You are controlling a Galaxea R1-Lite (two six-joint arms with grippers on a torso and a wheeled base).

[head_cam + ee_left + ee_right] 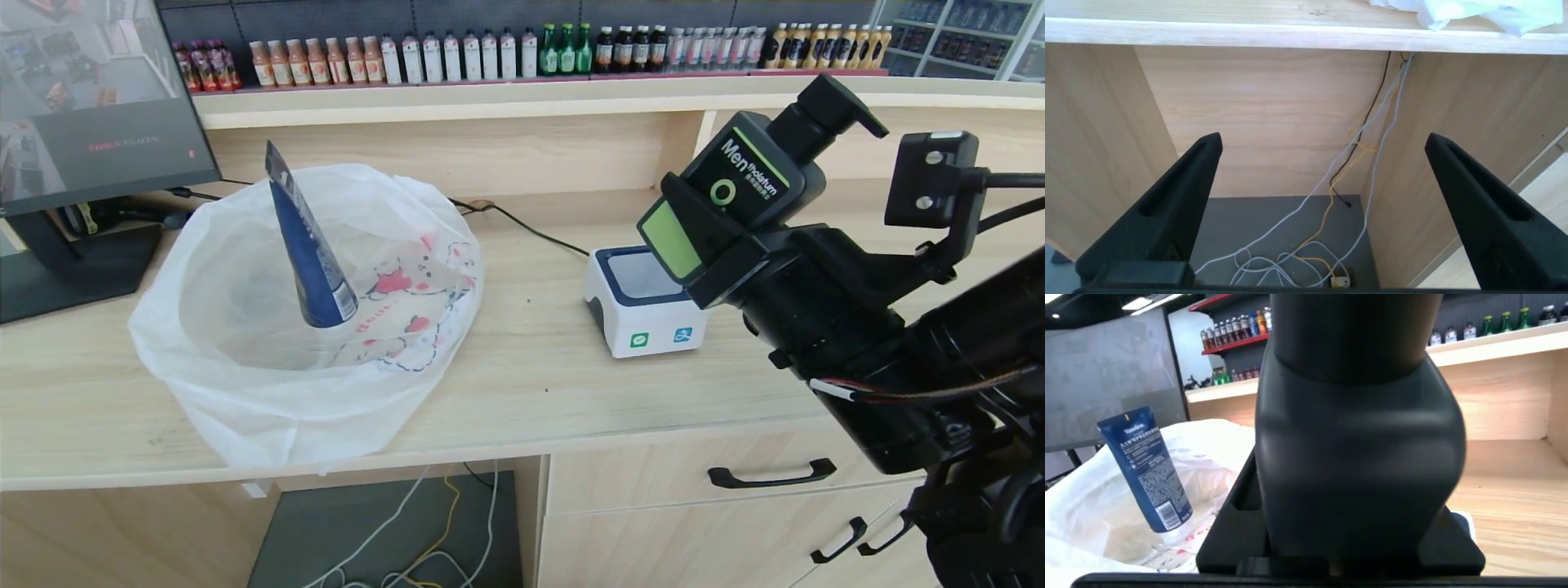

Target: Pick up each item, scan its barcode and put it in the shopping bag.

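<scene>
**Over the scanner, a bottle in the right claw**

Above the scanner [645,314], toward its right side, the right claw [727,261] pinches a black pump bottle [739,184] with a green label. The bottle hangs in the air, clear of the tabletop [531,384]. It is tilted, with its pump head pointing up and away from the scanner. From the right wrist, the bottle's dark body stands between the claw's two fingers [1237,514].

The scanner is a white box with a blue rim, and it sits on the tabletop with its window facing up. A dark cord runs from behind it toward the back of the tabletop.

Left of the scanner, well apart from it, the white shopping bag [245,384] sits open on the tabletop. A blue tube [310,253] stands in it, cap down and leaning. Farther left of the scanner, beyond the bag, is a monitor [90,90].

Below the scanner's level, under the tabletop's edge, the left claw [1323,147] hangs with its fingers spread wide and nothing between them. Loose cables [1315,237] lie on the floor past it.

Behind the scanner, a shelf [539,86] carries a row of drink bottles.
</scene>
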